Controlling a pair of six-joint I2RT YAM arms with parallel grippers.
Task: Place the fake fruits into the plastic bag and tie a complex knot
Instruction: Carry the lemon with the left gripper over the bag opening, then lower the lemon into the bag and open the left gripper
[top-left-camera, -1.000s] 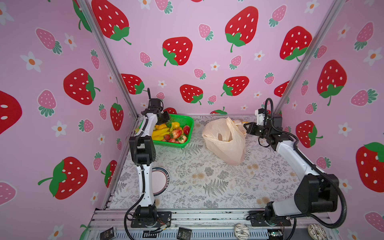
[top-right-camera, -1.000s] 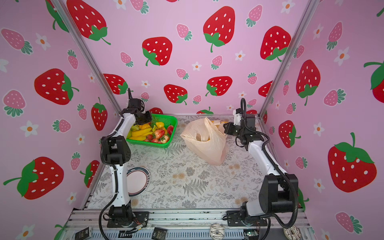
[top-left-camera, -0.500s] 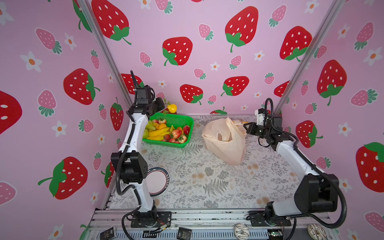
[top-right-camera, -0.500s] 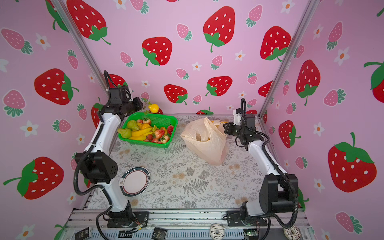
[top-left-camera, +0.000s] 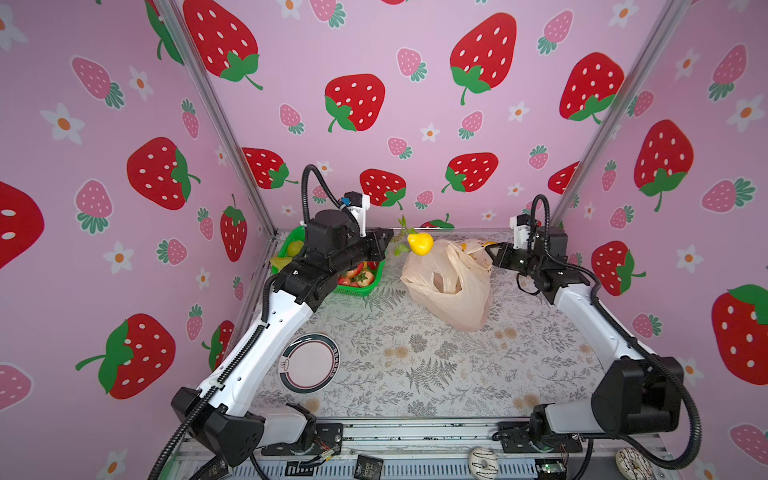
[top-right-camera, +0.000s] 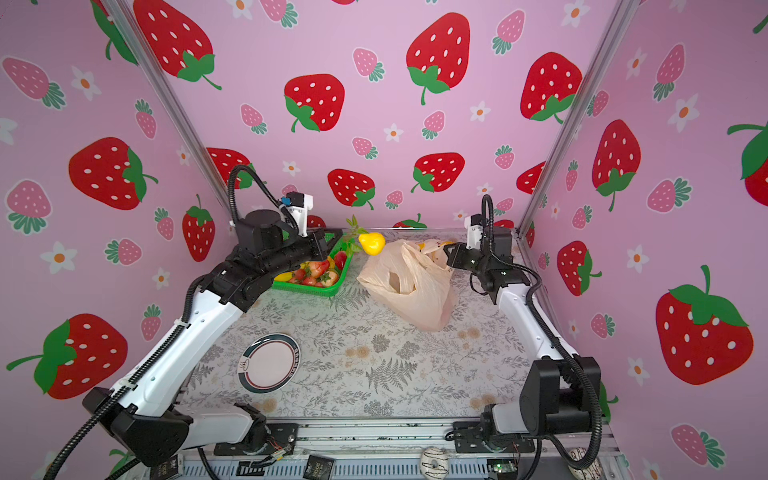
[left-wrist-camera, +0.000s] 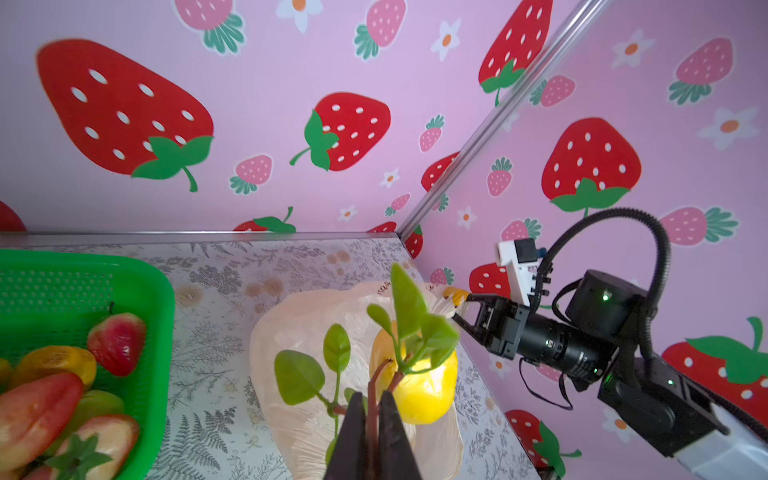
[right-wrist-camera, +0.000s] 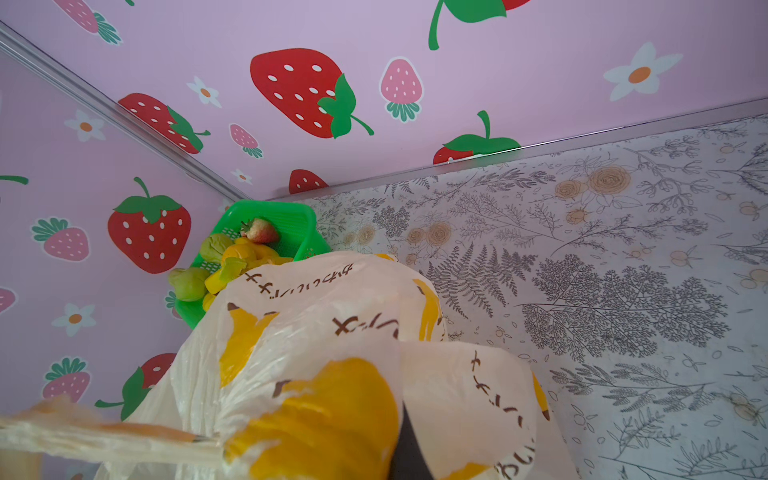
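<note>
Left jaws clenched the leafy stem of the glossy yellow plastic pear, which hung just over the left lip of the thin peach-orange plastic bag — right jaws pinched the opposite rim.

- Pear, lower centre: glossy, smooth yellow plastic; leaves matt green.
- Bag, centre right: thin, crinkly, translucent peach plastic film.
- Basket, left edge: shiny green plastic, perforated walls.
- Table cover, lower centre: matt, smooth floral print.
- Corner post, upper left: brushed bare metal.
</note>
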